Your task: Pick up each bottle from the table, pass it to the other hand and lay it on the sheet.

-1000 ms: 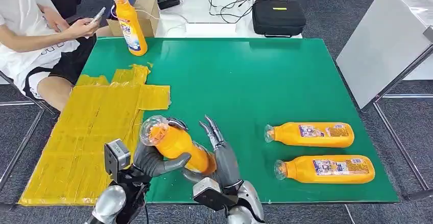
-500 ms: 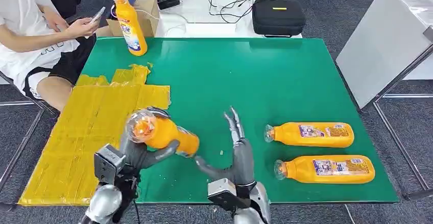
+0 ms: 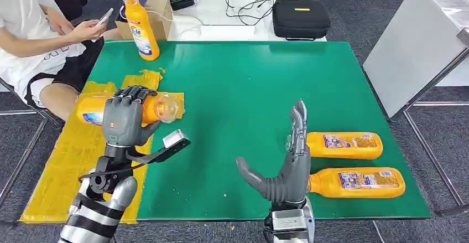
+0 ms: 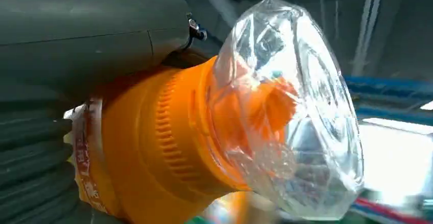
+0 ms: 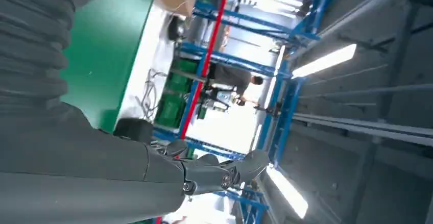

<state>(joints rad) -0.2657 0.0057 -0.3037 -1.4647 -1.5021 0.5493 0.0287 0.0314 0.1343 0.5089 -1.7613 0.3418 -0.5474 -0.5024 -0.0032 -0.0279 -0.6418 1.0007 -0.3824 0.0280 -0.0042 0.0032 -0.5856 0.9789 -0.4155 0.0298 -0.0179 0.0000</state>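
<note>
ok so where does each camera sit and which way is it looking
Head view: high on the body, looking forward and down at the green table; both arms show, the left hand gripping an orange bottle over the yellow sheet, the right hand spread.
Left wrist view: behind the left hand, close on the bottle's clear cap.
Right wrist view: behind the right hand, facing shelving and ceiling lights.
Head and left wrist share the held bottle.

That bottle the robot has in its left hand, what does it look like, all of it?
The bottle is orange, plastic by its look, with a printed label near its base and a ribbed orange collar under a clear domed cap that covers an orange nozzle. It lies roughly level, cap pointing toward the table's middle, above the yellow sheet. The left hand wraps its middle from above.
</note>
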